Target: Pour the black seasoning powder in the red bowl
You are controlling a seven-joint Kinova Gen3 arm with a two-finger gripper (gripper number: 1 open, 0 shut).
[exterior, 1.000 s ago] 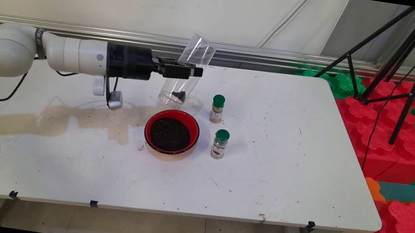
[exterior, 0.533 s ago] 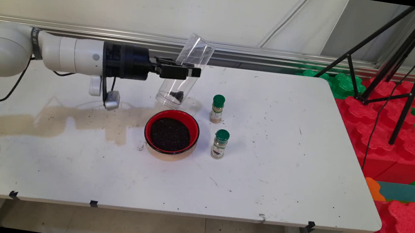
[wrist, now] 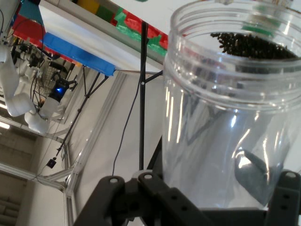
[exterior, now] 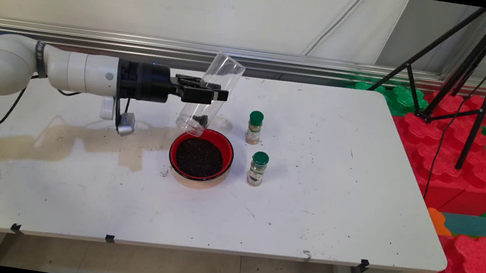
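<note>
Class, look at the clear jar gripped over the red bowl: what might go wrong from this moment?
1. The tilted clear plastic jar in the black claw overhangs only the red bowl's far rim, so dark granules might land on the white table.
2. Swinging right might topple the two green-capped spice bottles.

Robotics lab: white table, black tripod, foam blocks, aluminium framing.

Bright even indoor light, soft arm shadow on table, glare streaks on jar
</note>
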